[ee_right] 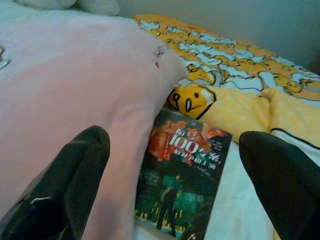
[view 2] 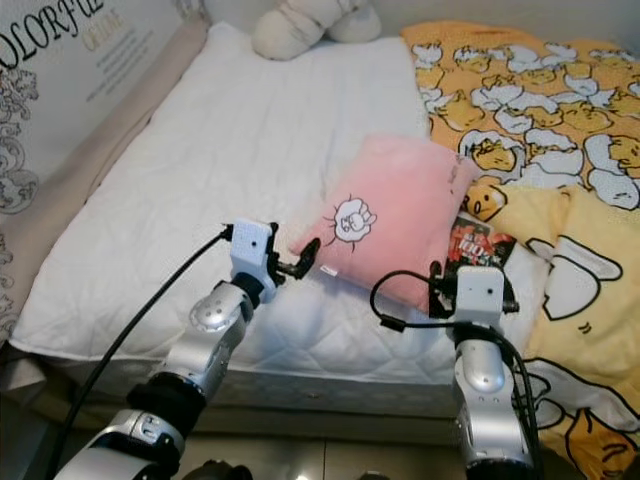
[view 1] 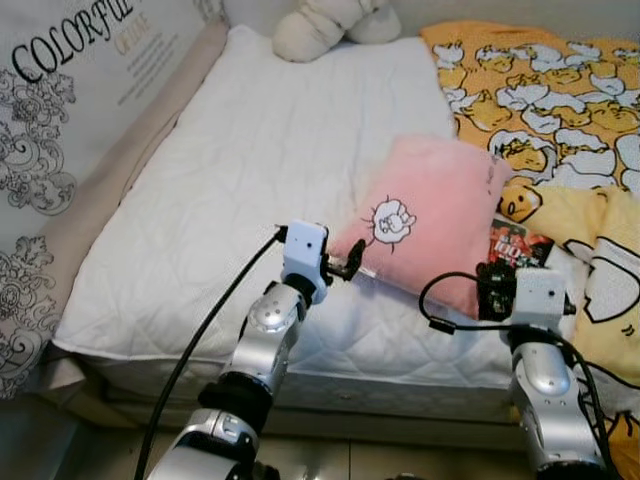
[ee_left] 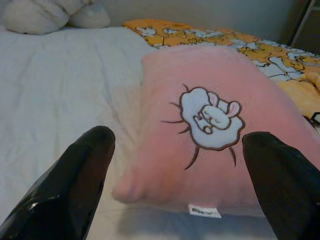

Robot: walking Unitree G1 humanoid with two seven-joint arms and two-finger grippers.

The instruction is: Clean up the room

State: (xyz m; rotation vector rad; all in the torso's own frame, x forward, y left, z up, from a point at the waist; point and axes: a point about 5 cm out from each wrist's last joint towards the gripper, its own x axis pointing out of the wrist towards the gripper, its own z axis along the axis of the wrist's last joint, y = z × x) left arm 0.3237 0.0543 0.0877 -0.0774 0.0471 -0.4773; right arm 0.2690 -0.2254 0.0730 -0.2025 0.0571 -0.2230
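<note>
A pink pillow (view 1: 440, 215) with a white rabbit drawing lies tilted on the white mattress (view 1: 230, 170). My left gripper (view 1: 347, 262) is at the pillow's near left corner, open, with the corner (ee_left: 135, 187) between its fingers and a little beyond them. My right gripper (view 1: 497, 272) is open at the pillow's near right edge. It faces a dark book (ee_right: 185, 175) that is partly tucked under the pillow (ee_right: 60, 85). Nothing is held by either gripper.
A yellow duvet (view 1: 560, 90) with duck prints covers the bed's right side and hangs over the front edge. A cream plush toy (view 1: 330, 25) sits at the far end. A printed panel (view 1: 60, 100) runs along the bed's left side.
</note>
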